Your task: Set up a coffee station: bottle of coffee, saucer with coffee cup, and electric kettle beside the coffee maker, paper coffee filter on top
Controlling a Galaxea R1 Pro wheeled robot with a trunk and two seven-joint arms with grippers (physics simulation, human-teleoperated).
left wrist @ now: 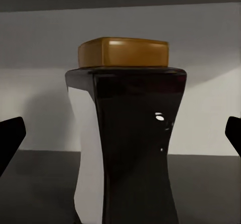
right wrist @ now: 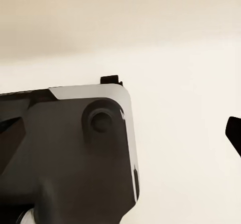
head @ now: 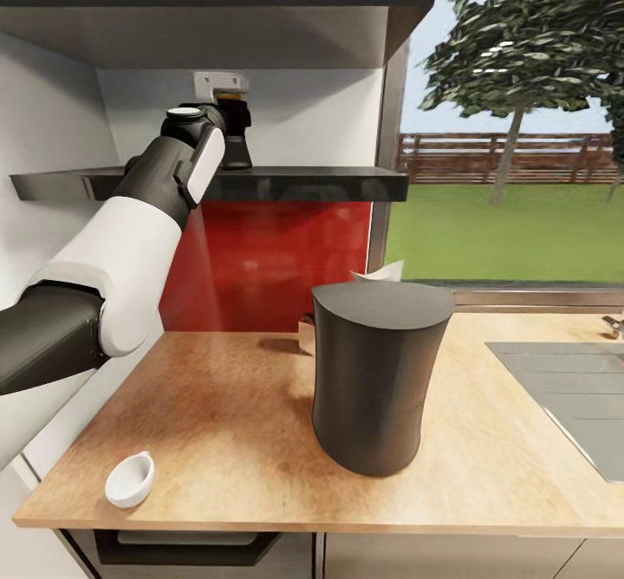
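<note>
The bottle of coffee point(left wrist: 131, 148), near-black with an amber top, stands on the dark kitchen shelf point(head: 303, 182). My left gripper point(left wrist: 120, 138) is open at bottle height, one fingertip point(left wrist: 10, 138) on each side of the bottle and not touching it. In the head view the left gripper point(head: 232, 124) covers most of the bottle point(head: 237, 152). The dark grey coffee maker point(head: 377, 371) stands on the kitchen countertop point(head: 234, 423). A white paper coffee filter point(head: 381, 271) peeks out behind it. The white coffee cup point(head: 130, 479) lies tilted at the counter's front left corner. My right gripper point(right wrist: 120, 133) is open, away from these things.
A sink point(head: 563, 397) is set into the counter at the right. A red backsplash point(head: 269, 258) runs under the shelf, and a second dark shelf hangs above it. A large window point(head: 511, 128) is at the right. A dark robot part point(right wrist: 65, 158) sits in front of the right wrist camera.
</note>
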